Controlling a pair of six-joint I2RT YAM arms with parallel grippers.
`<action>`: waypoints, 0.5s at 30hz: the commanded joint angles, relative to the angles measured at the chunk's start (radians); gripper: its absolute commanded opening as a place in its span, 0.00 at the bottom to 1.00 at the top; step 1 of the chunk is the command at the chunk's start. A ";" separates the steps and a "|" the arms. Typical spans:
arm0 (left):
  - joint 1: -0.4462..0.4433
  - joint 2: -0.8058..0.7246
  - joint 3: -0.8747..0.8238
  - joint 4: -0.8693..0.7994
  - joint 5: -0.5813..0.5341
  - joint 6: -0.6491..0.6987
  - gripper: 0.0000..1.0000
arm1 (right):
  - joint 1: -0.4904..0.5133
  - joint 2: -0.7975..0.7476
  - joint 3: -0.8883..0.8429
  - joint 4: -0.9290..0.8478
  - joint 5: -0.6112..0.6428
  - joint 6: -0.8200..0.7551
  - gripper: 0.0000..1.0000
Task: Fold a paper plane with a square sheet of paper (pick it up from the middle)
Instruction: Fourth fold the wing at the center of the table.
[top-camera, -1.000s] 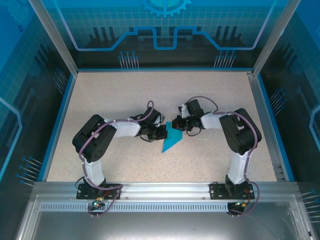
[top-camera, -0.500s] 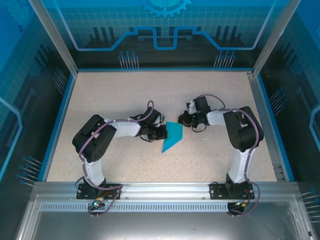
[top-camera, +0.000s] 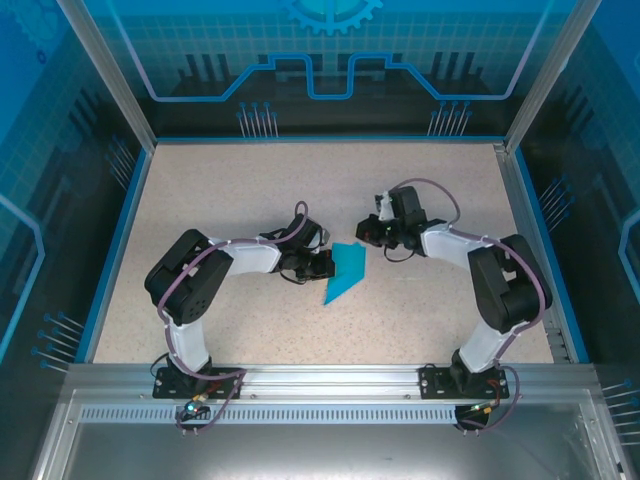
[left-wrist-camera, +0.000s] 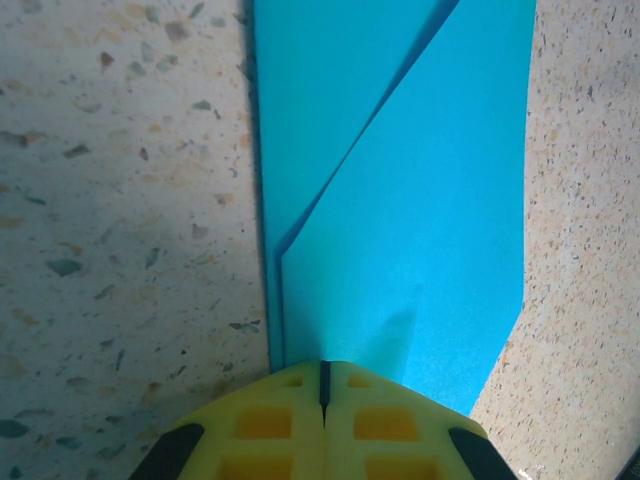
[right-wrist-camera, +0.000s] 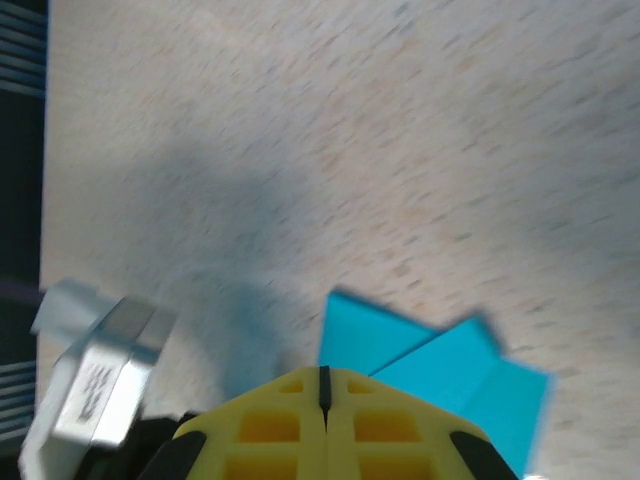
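Observation:
The sheet of paper (top-camera: 347, 271) is bright cyan and lies on the table folded into a pointed wedge, its tip toward the near left. In the left wrist view its overlapping layers (left-wrist-camera: 400, 200) show a diagonal fold edge. My left gripper (top-camera: 327, 265) is shut, and its yellow fingertips (left-wrist-camera: 323, 366) rest on the paper's left edge, with nothing between them. My right gripper (top-camera: 364, 234) is shut too and hangs just beyond the paper's far right corner, apart from it. The right wrist view is blurred and shows the paper (right-wrist-camera: 440, 365) ahead of the shut tips (right-wrist-camera: 323, 372).
The speckled beige table (top-camera: 250, 190) is ringed by a blue rim and aluminium posts (top-camera: 105, 75). Blue printed walls stand behind and at the sides. The left arm's wrist (right-wrist-camera: 95, 385) shows at the left of the right wrist view.
My right arm has lifted off the paper and drawn back toward the far right, its elbow swinging outward. The left arm and the paper have stayed still.

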 joint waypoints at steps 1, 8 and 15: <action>-0.008 0.027 -0.041 -0.170 -0.055 0.014 0.00 | 0.075 0.025 -0.033 0.003 -0.054 0.041 0.00; -0.008 0.023 -0.043 -0.154 -0.044 0.015 0.00 | 0.118 0.088 -0.075 0.027 -0.049 0.087 0.00; -0.009 0.014 -0.045 -0.153 -0.041 0.016 0.00 | 0.117 0.128 -0.108 0.013 -0.021 0.109 0.00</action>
